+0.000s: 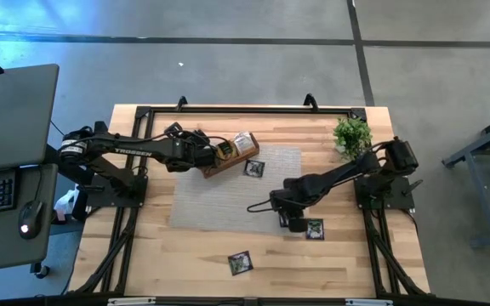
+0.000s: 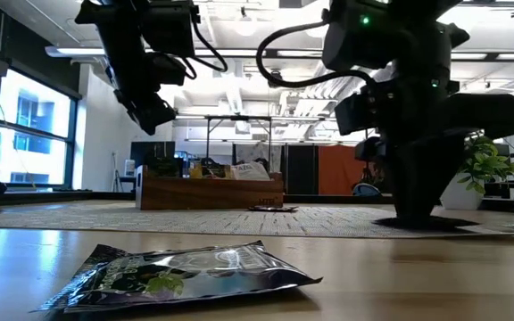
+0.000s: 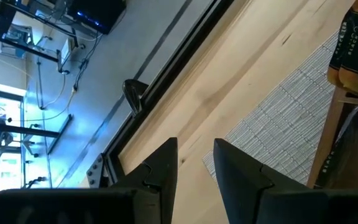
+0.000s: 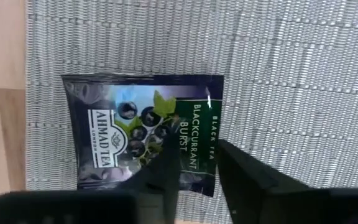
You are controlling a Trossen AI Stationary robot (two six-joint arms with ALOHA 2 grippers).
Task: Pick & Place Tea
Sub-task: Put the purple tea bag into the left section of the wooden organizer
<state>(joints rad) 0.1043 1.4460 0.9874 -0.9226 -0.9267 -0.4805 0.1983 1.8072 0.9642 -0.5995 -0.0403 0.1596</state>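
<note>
Low view first: dark shiny foil tea sachet lying flat on the pale wooden table, closest to the lens, same one sitting near the front edge in the high view. Further back, right gripper down at the near right corner of the grey woven mat, fingers parted just a little around nothing, tips hanging right over a dark blue "Blackcurrant Burst" sachet flat on the mat. Can't say if the tips actually touch it. Just beside that gripper on bare wood, another dark sachet. Further in, one more dark sachet on the mat, just beside the long brown wooden tray with packets standing in it. Left gripper up above the tray's left end, fingers slightly apart and empty. Far back right, small green potted plant.
</note>
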